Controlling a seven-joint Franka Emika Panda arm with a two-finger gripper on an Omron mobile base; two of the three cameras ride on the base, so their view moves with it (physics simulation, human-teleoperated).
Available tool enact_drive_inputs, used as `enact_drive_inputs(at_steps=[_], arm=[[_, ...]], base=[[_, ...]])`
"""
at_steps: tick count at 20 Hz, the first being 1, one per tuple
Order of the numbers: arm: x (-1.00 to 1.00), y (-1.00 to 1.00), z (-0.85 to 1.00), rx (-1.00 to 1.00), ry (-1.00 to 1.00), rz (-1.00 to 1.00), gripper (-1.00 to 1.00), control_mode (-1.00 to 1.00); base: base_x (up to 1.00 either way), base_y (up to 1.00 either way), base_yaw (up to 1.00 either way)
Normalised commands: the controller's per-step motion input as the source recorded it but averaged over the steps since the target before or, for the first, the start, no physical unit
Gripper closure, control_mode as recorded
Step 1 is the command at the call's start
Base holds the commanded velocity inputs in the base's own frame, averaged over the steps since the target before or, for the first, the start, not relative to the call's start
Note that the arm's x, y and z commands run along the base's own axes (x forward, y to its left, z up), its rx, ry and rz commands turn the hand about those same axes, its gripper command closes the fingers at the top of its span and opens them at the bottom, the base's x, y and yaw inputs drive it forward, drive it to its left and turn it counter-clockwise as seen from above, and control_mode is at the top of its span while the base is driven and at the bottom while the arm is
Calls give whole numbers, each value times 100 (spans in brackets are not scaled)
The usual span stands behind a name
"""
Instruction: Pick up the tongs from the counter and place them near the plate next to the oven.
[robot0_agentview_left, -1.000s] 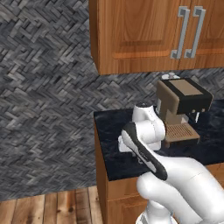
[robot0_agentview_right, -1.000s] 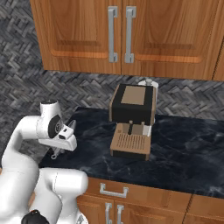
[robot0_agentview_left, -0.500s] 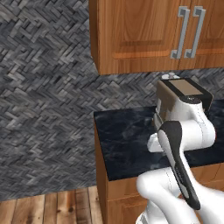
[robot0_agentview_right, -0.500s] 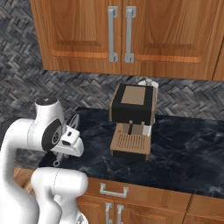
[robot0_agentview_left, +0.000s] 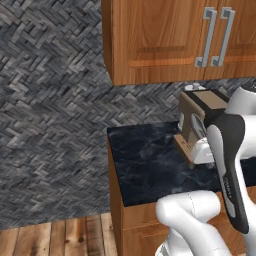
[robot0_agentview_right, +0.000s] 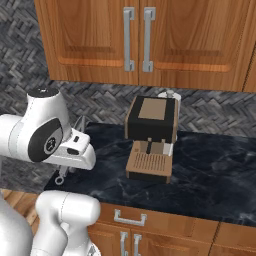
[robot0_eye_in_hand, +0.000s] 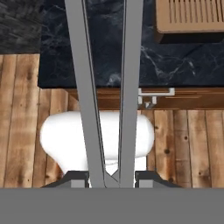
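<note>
My gripper (robot0_eye_in_hand: 112, 179) is shut on the joined end of the tongs (robot0_eye_in_hand: 85, 87). Their two slim grey arms run up the hand view, spreading slightly, over the black counter (robot0_eye_in_hand: 175, 61) and its front edge. In the right base view the white hand (robot0_agentview_right: 75, 152) hovers above the counter's (robot0_agentview_right: 215, 175) left end, with the tongs (robot0_agentview_right: 80, 124) sticking out past it. The arm's forearm crosses in front of the counter (robot0_agentview_left: 145, 170) in the left base view. The plate and the oven are out of view.
A brown and black coffee machine (robot0_agentview_right: 150, 135) stands mid-counter, just right of the hand, also seen as coffee machine (robot0_agentview_left: 200, 110). Wooden wall cabinets (robot0_agentview_right: 135, 40) hang above. Below the hand lie a drawer handle (robot0_eye_in_hand: 155, 92) and plank floor (robot0_eye_in_hand: 197, 140).
The arm has swung right and risen, carrying the tongs along above the counter's left end toward the coffee machine. The grip on the tongs is unchanged.
</note>
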Motion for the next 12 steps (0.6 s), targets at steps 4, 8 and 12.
enact_drive_inputs(at_steps=[4, 8, 12], arm=[[0, 0, 0, 1, 0, -1, 100, -100], [0, 0, 0, 0, 0, 0, 100, -100], [0, 0, 0, 0, 0, 0, 100, -100]], base=[[0, 0, 0], [0, 0, 0], [0, 0, 0]])
